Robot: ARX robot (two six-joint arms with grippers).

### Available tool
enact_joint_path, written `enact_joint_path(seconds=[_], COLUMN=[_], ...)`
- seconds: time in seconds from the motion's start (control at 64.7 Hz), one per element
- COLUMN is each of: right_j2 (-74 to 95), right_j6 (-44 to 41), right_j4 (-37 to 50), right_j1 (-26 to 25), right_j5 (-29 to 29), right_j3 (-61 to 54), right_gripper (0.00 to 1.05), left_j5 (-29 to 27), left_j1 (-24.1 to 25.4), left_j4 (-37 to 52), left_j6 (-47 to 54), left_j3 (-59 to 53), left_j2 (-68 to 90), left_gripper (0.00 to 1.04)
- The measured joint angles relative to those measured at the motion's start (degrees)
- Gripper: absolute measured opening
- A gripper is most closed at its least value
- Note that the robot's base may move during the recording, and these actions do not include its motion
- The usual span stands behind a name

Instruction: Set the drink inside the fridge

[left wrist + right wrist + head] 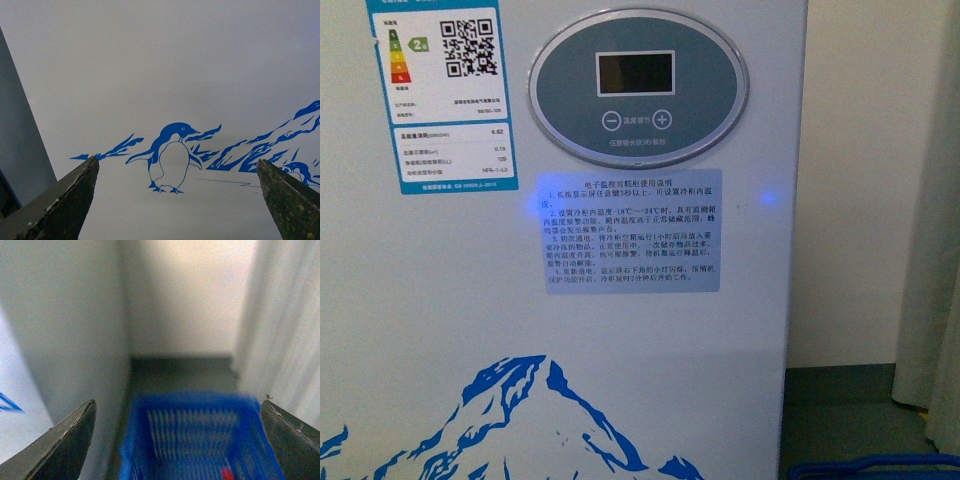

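Note:
The fridge (650, 340) fills the front view: a white wall with an oval grey display (638, 85), stickers and a blue mountain graphic. My left gripper (177, 161) stands open, facing the fridge (165, 75) wall with its penguin graphic (170, 157); nothing is between the fingers. My right gripper (177, 402) is open above a blue basket (195, 405) on the floor beside the fridge (75, 340). A small red spot, the drink's cap (227, 474), shows inside the basket; the rest of the bottle is out of view.
The basket's blue rim (870, 468) peeks in at the lower right of the front view, on a dark floor. A cream wall (860, 180) stands behind it and a pale curtain (285, 340) hangs beside the basket. The gap between fridge and curtain is narrow.

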Motion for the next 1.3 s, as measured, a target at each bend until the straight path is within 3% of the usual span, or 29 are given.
enact_joint_path(seconds=[0.031,0.108,0.232,0.34,0.433,0.773,1.299], right_j2=[5.70,17.99,44.06,62.75,78.84,118.25,147.51], right_j6=[0.13,-1.27,-8.33,-12.96,-16.66,-18.08,-18.29], right_j4=[-2.64,0.44,14.95,23.71,28.63,29.55,28.76], right_j1=[-0.68,-4.70,-13.18,-15.47,-15.74,-15.34,-15.10], right_j5=[3.85,4.90,2.16,2.10,3.41,8.68,14.80], right_j3=[1.99,4.35,9.27,13.25,16.85,39.04,59.80], right_gripper=[0.98,0.98,0.98,0.98,0.98,0.98,0.98], left_j5=[-0.02,0.13,0.02,0.02,0.00,0.02,0.02], left_j1=[0.00,0.00,0.00,0.00,0.00,0.00,0.00], left_j4=[0.00,0.00,0.00,0.00,0.00,0.00,0.00], left_j6=[0.00,0.00,0.00,0.00,0.00,0.00,0.00], left_j3=[0.00,0.00,0.00,0.00,0.00,0.00,0.00], left_j2=[-0.02,0.00,-0.02,-0.02,-0.02,-0.02,-0.02], left_gripper=[0.97,0.97,0.97,0.97,0.97,0.97,0.97])
